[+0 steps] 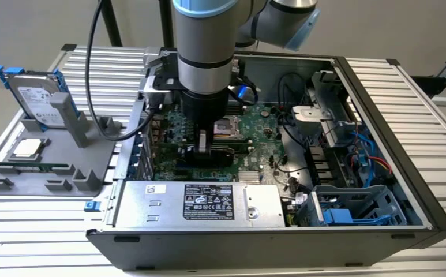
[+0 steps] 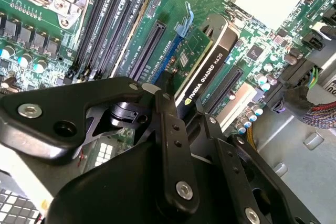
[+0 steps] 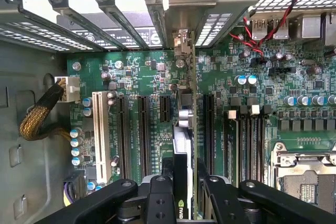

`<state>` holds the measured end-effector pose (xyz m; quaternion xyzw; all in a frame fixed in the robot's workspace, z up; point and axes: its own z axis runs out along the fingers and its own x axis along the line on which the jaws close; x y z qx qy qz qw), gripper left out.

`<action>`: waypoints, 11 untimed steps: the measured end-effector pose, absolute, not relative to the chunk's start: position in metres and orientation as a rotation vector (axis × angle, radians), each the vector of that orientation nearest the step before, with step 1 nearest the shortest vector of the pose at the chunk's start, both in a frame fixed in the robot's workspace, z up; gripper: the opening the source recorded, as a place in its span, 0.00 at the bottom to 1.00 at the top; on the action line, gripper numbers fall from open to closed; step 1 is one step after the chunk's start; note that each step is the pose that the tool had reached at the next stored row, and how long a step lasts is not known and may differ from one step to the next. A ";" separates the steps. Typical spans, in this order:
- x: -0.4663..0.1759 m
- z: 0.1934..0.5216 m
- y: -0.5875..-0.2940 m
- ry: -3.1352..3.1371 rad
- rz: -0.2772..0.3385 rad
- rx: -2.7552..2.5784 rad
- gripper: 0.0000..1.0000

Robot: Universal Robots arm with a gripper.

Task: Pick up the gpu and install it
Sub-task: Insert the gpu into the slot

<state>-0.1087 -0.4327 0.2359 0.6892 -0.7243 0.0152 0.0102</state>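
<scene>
The gpu (image 2: 210,61) is a green card with a black cover, seen edge-on in the first wrist view (image 3: 185,135). It stands upright on the motherboard (image 1: 261,124) inside the open computer case (image 1: 407,190). Its lower edge runs along the slot with the blue latch (image 2: 181,27), and its bracket end (image 3: 182,40) reaches the rear slot openings. I cannot tell whether it is fully seated. My gripper (image 3: 185,179) is down inside the case (image 1: 206,151), with one finger on each side of the card (image 2: 186,111), shut on it.
Empty black expansion slots (image 3: 143,129) and memory slots (image 3: 244,140) flank the card. The processor socket (image 1: 227,124) lies just beyond it. A power supply (image 1: 199,202), a drive cage (image 1: 353,210) and cables (image 1: 338,156) crowd the case. A hard drive (image 1: 34,95) stands in a grey holder (image 1: 45,167) outside.
</scene>
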 end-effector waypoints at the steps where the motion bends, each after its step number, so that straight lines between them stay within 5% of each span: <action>1: -0.109 0.236 -0.433 -2.261 0.047 2.152 0.00; 11: -0.109 0.236 -0.435 -2.260 0.041 2.158 0.00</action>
